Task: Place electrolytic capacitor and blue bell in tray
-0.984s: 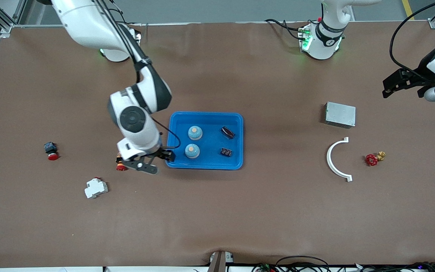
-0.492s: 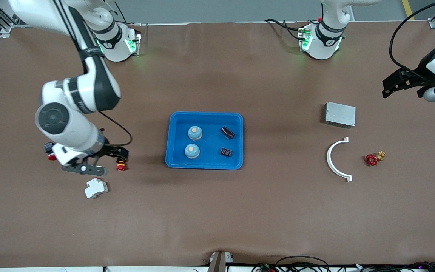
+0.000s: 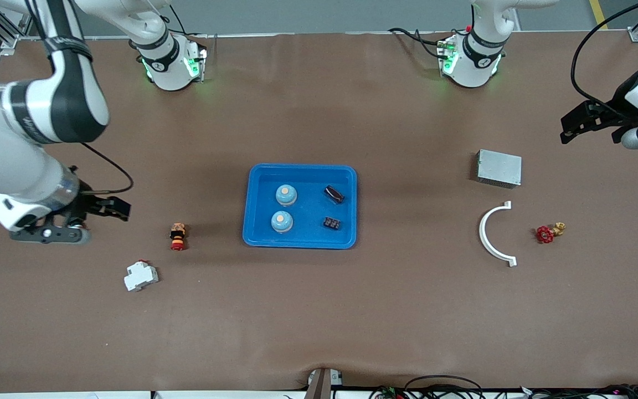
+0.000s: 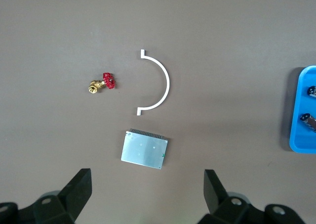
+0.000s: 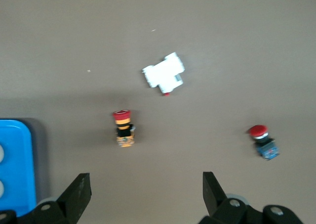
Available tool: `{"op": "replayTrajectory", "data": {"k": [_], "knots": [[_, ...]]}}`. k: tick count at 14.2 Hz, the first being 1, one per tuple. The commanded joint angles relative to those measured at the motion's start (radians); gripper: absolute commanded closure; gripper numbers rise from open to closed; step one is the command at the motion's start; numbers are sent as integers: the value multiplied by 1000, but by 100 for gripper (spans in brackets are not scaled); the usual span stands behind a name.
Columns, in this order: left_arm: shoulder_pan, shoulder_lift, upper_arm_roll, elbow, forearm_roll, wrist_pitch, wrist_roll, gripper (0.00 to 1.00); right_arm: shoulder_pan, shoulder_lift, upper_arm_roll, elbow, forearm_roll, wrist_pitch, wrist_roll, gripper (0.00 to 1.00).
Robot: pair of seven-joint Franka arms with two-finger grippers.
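Two bells (image 3: 286, 194) and two dark caps (image 3: 334, 194) sit in the tray (image 3: 255, 238) at mid-table; task looks done. R gripper (image 3: 109, 207), jaws apart and empty, hangs over the table toward the right arm's end, tray well off to its side. L gripper (image 3: 574, 123) waits, jaws apart, near the grey box (image 3: 499, 168).

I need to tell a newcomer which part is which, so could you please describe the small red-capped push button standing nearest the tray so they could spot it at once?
Start at the blue tray mid-table and look toward the right arm's end of the table. The first small item on the bare mat is the push button, apart from the tray's rim. Its red cap over a black and orange body sets it apart from the white breaker, which lies nearer the front camera.
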Motion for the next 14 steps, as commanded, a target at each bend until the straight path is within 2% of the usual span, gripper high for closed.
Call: {"op": "replayTrajectory", "data": {"k": [1, 3, 7, 11, 14], "knots": [[7, 2, -5, 13, -19, -12, 16, 0, -107, -36, 24, -32, 2, 2, -112, 0], [7, 2, -5, 13, -19, -12, 16, 0, -161, -49, 24, -29, 15, 1, -138, 0], [8, 2, -5, 12, -19, -12, 18, 0, -187, -98, 24, -18, 17, -68, -138, 0], [7, 4, -5, 10, -19, -12, 18, 0, -186, -105, 26, 149, 17, -304, -137, 0], [5, 2, -5, 9, -19, -14, 18, 0, -187, -137, 23, 195, 52, -392, -126, 0]]}}
